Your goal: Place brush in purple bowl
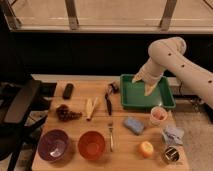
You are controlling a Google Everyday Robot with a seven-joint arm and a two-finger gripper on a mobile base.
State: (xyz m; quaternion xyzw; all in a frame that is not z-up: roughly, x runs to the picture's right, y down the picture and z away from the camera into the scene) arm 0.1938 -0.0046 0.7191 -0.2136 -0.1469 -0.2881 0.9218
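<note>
The brush (108,101) is slim and black and lies on the wooden table, with its thicker head toward the far edge near the green tray. The purple bowl (53,145) stands at the front left of the table and holds nothing. My gripper (148,90) hangs from the pale arm over the middle of the green tray (131,102). It is to the right of the brush and far from the purple bowl.
An orange bowl (92,145) stands beside the purple one. On the table are a black block (68,90), grapes (67,114), a banana (91,107), a fork (110,133), a blue sponge (133,125), a cup (158,115), a cloth (173,135), an orange (146,149) and a can (171,155). A black chair (20,107) stands at the left.
</note>
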